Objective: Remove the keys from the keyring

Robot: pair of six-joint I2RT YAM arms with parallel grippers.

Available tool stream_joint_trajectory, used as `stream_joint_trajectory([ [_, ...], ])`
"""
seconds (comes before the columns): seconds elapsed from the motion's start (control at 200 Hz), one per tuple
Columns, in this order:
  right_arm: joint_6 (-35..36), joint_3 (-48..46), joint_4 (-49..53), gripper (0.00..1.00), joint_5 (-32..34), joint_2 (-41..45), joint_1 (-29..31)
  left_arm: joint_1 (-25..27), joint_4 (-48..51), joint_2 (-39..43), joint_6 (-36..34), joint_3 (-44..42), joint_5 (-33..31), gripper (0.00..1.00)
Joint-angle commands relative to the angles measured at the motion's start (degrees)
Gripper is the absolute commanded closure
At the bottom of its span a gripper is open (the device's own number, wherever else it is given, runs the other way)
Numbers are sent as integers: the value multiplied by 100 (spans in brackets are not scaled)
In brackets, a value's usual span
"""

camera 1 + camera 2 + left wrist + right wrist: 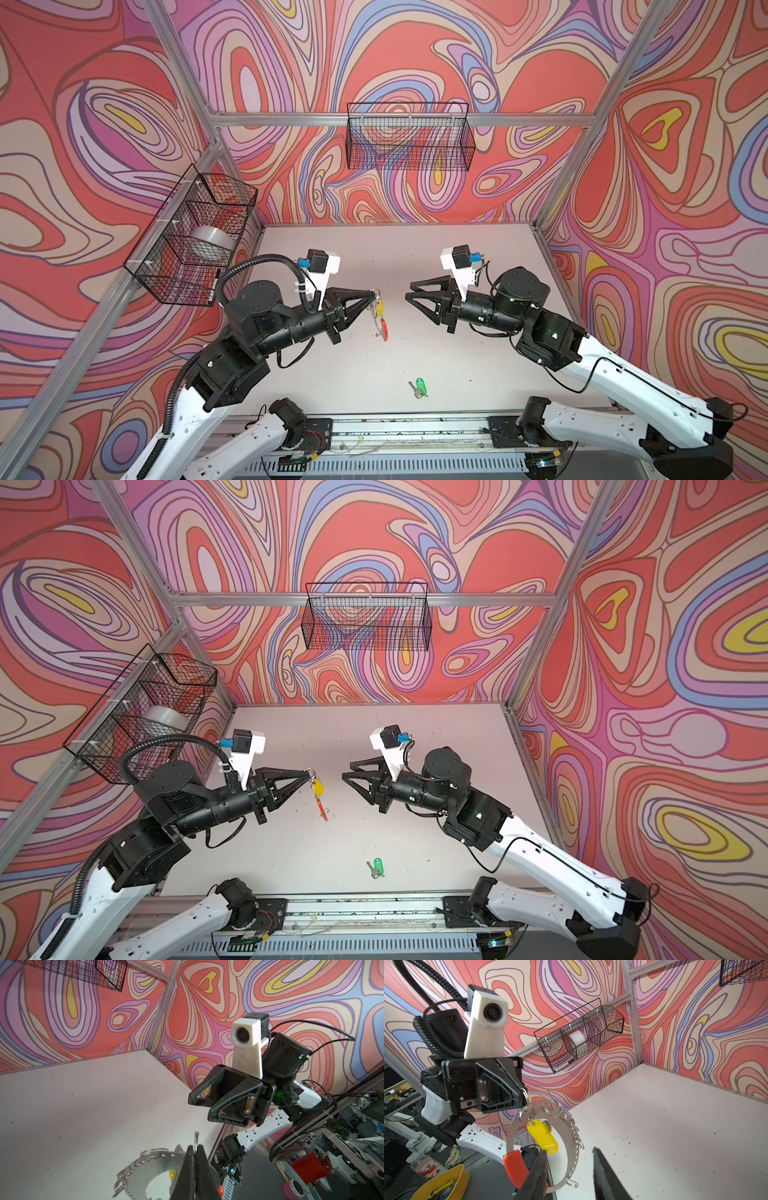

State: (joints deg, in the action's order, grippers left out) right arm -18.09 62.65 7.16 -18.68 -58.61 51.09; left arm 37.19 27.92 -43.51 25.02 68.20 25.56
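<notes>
Tabletop [395, 249] white and speckled, walls [415, 41] swirl-patterned

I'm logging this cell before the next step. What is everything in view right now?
keyring: one, grey with a red segment, hanging from the left gripper above the table
yellow-tagged key: one, silver with yellow tag, on the keyring
green-tagged key: one, silver with green tag, lying on the table near its front edge, off the keyring
small split rings: several, silver, along the keyring's edge
wire baskets: two, black, one on the back wall, one on the left wall
roll: one, grey, in the left-wall basket
table: one, white
left gripper: black, shut on the keyring's top
right gripper: black, open, empty, facing the keyring
</notes>
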Motion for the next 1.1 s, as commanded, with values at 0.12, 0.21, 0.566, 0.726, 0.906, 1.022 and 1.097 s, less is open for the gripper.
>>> stream_joint_trajectory([
  [0.12,16,105,70,64,59,-205,18,34,591,-79,-69,220,-249,100],
  [0.21,-1,122,65,64,57,-230,21,34,600,-70,-79,226,-227,100],
  [0.566,197,406,512,50,-454,-428,17,34,265,60,-334,-151,46,100],
  [0.726,350,485,864,50,-834,-534,32,34,-979,383,-391,-930,816,100],
  [0.906,430,252,748,49,-941,-274,32,28,-2024,615,-452,-1460,1330,100],
  [1.022,536,316,969,49,-1147,-368,61,34,-2794,742,-228,-1807,1378,100],
  [1.097,582,288,969,48,-1240,-372,145,32,-2900,697,-214,-1826,1345,100],
])
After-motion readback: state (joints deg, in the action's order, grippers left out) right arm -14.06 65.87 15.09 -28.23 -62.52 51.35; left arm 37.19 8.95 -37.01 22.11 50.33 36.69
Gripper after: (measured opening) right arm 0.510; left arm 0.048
